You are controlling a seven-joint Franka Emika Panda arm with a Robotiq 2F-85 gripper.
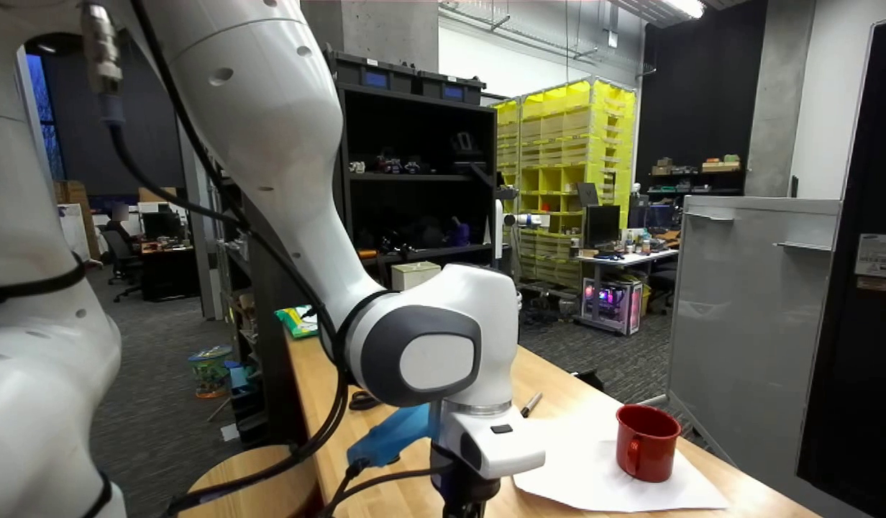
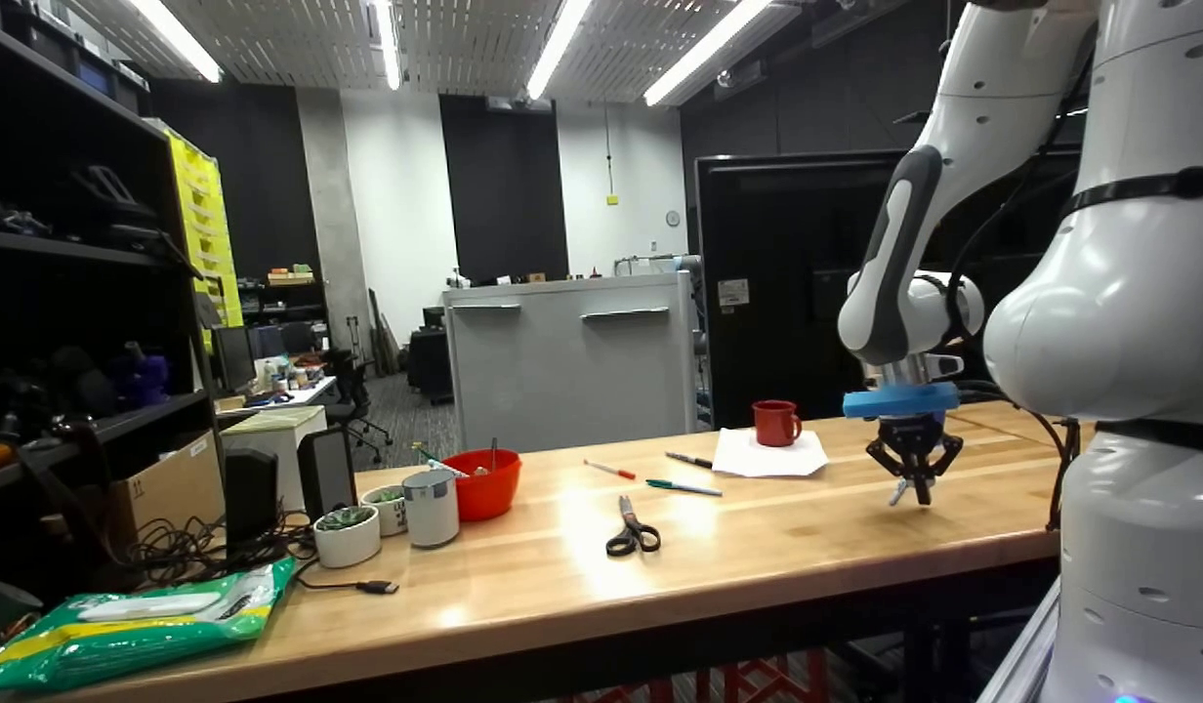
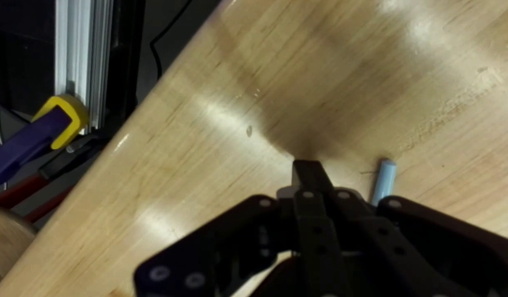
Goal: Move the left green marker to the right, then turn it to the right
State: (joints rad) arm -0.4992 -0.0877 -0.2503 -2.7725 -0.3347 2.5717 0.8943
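A marker with a green cap and pale barrel (image 2: 684, 486) lies on the table in an exterior view, well to the left of my gripper (image 2: 919, 496). A pale blue-grey marker (image 3: 384, 181) lies beside my gripper in the wrist view; part of it is hidden behind the gripper's linkage, and I cannot see its cap. Its end (image 2: 897, 491) also shows beside the fingertips in an exterior view. My gripper (image 3: 309, 169) points down close to the tabletop, its fingers together with nothing seen between them. The fingertips are cut off in an exterior view (image 1: 463, 509).
A red mug (image 2: 777, 423) stands on white paper (image 2: 743, 457). A black marker (image 2: 689, 459), red pen (image 2: 609, 470) and scissors (image 2: 633, 530) lie on the table. A red bowl (image 2: 489, 488), grey can (image 2: 432, 508) and small plants stand farther left. The table edge (image 3: 126, 132) is near my gripper.
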